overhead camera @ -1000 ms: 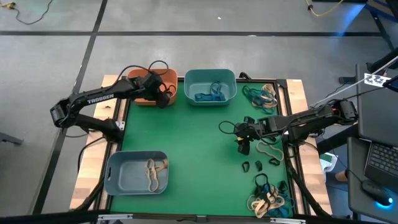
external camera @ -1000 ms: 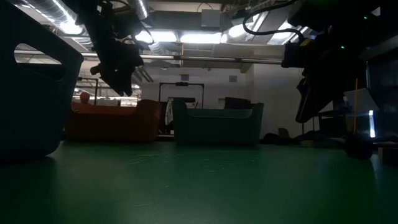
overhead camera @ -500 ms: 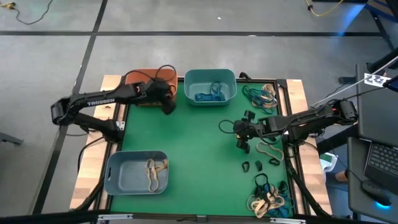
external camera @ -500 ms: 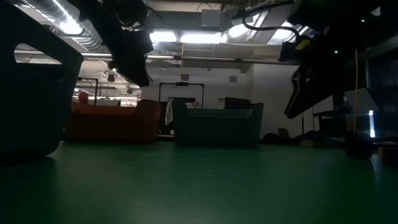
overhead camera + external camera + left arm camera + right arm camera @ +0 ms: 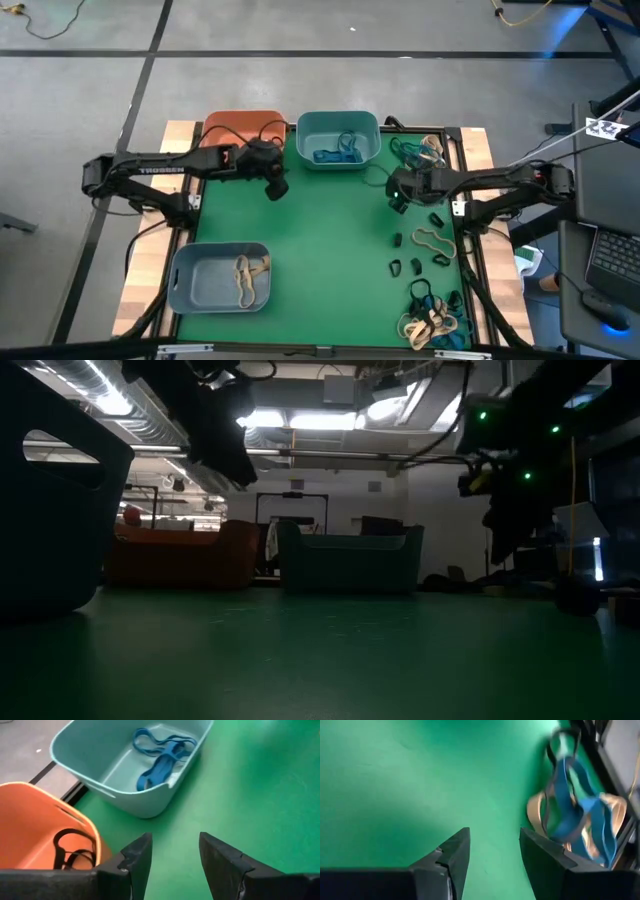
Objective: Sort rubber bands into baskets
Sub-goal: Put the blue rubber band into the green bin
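My left gripper (image 5: 275,186) is open and empty above the green mat, just near of the orange basket (image 5: 240,127), which holds black bands (image 5: 74,851). The teal basket (image 5: 338,140) holds blue bands (image 5: 162,761). The grey-blue basket (image 5: 220,277) at the near left holds tan bands (image 5: 248,277). My right gripper (image 5: 397,190) is open and empty above the mat, beside a mixed pile of blue, tan and black bands (image 5: 580,822) at the far right (image 5: 420,152).
Loose black bands (image 5: 415,267) and a tan band (image 5: 432,240) lie on the mat at the right. A second mixed pile (image 5: 432,320) lies at the near right corner. Black cables run over the orange basket and along the right arm. The mat's middle (image 5: 320,250) is bare.
My left gripper has gone from above the orange basket toward the near edge and a little right, out over the mat. My right gripper has gone toward the far edge, toward the far-right pile of bands, and has turned to face it.
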`<action>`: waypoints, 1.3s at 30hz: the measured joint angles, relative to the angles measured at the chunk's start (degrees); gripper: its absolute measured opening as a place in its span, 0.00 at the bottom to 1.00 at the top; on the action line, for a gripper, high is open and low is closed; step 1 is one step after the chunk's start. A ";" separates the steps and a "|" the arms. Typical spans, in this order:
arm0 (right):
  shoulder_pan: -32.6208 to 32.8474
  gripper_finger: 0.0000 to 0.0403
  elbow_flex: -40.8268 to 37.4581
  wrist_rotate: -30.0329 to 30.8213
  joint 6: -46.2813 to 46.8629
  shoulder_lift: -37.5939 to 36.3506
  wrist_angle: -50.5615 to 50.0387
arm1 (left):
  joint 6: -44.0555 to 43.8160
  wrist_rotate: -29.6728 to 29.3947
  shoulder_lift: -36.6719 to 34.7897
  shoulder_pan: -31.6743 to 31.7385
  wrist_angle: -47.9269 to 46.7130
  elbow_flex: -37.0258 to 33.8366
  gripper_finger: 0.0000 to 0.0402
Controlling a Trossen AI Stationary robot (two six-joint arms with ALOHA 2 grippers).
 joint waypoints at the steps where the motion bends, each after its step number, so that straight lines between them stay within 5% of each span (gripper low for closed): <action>1: -1.76 0.43 0.01 -1.22 0.04 0.00 -0.45 | 0.01 0.02 0.00 -0.37 0.00 0.00 0.39; 12: -17.70 0.43 0.01 -9.17 1.08 0.00 -4.33 | 1.65 -0.13 0.00 -2.27 1.26 -0.02 0.37; 24: -25.45 0.43 0.01 -8.04 -1.15 1.09 -3.44 | 0.59 -0.17 0.00 -2.85 1.47 -0.02 0.37; 33: -29.25 0.42 0.01 -13.25 -5.58 7.38 -1.64 | -1.25 -0.18 0.00 -3.45 1.74 -0.02 0.37; 39: -29.19 0.26 -0.01 -13.00 -7.70 9.98 -1.90 | -1.29 -0.20 0.00 -3.45 1.73 -0.02 0.37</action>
